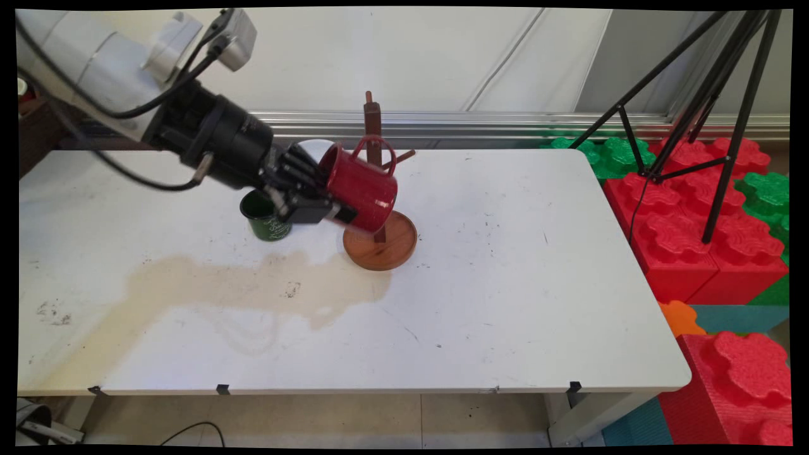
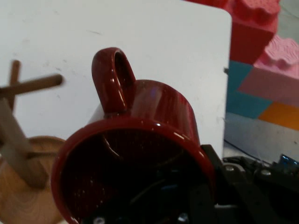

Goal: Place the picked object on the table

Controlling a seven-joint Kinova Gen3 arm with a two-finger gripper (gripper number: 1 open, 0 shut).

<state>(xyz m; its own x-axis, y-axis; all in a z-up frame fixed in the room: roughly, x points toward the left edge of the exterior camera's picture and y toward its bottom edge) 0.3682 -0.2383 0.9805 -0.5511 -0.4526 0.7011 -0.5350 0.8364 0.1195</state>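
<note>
The gripper (image 1: 328, 205) is clamped on the rim of one red mug (image 1: 361, 188), one finger inside the mouth and one outside against the wall, as the hand view shows. The mug (image 2: 140, 154) is held in the air on its side, its open mouth turned left toward the arm and its handle (image 1: 374, 153) pointing up and far. It hangs above the left edge of the round base of one wooden mug tree (image 1: 379, 243), just left of the tree's upright post, with the handle close by the pegs; whether handle and peg touch cannot be told. One dark green mug (image 1: 265, 218) stands upright on the white table (image 1: 505, 303) just left of the gripper, partly hidden behind it. The arm's broad tan shadow (image 1: 253, 287) spreads over the table near and left of the tree's base. To the right, off the table, lie several large red and green foam blocks (image 1: 695, 215), and one black tripod (image 1: 714, 107) stands among them.
</note>
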